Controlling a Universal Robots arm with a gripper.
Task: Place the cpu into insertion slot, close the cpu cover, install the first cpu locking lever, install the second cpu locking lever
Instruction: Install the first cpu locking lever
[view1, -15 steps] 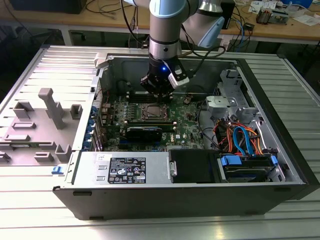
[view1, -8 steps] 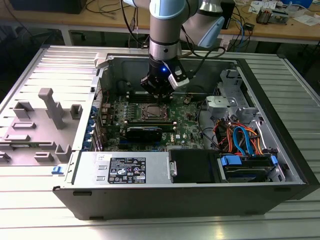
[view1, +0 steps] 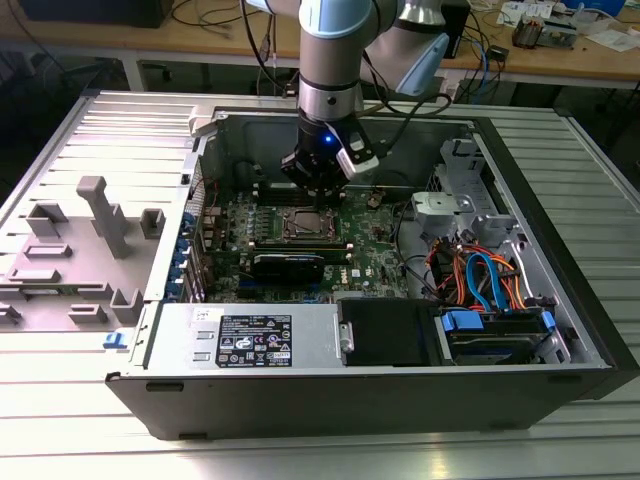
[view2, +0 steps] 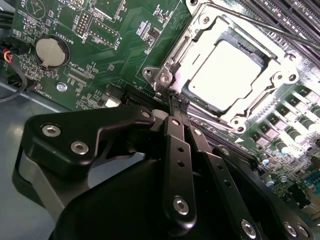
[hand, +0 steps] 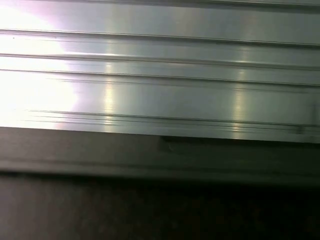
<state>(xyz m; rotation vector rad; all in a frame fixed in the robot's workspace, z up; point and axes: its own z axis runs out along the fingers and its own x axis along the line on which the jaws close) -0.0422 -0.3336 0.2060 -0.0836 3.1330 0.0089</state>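
Observation:
The cpu (view2: 225, 70), a flat square chip with a pale silver top, lies in the socket (view1: 305, 225) on the green motherboard. The cpu cover (view2: 277, 80), a silvery frame with a square window, lies down flat around it. A thin metal locking lever (view2: 270, 27) runs along the socket's far side. My gripper (view2: 176, 97) is shut with nothing visible between its black fingers (view2: 180, 150). Its tips are at the socket's near corner. In the exterior view the gripper (view1: 322, 200) hangs straight down inside the open computer case, just above the socket.
A round coin battery (view2: 50, 52) sits on the board away from the socket. A black expansion card (view1: 288, 265) lies in front of the socket, and the power supply (view1: 260, 340) lies nearer still. Coloured cables (view1: 480, 275) fill the case's right. Grey fixtures (view1: 100, 215) stand on the ribbed table.

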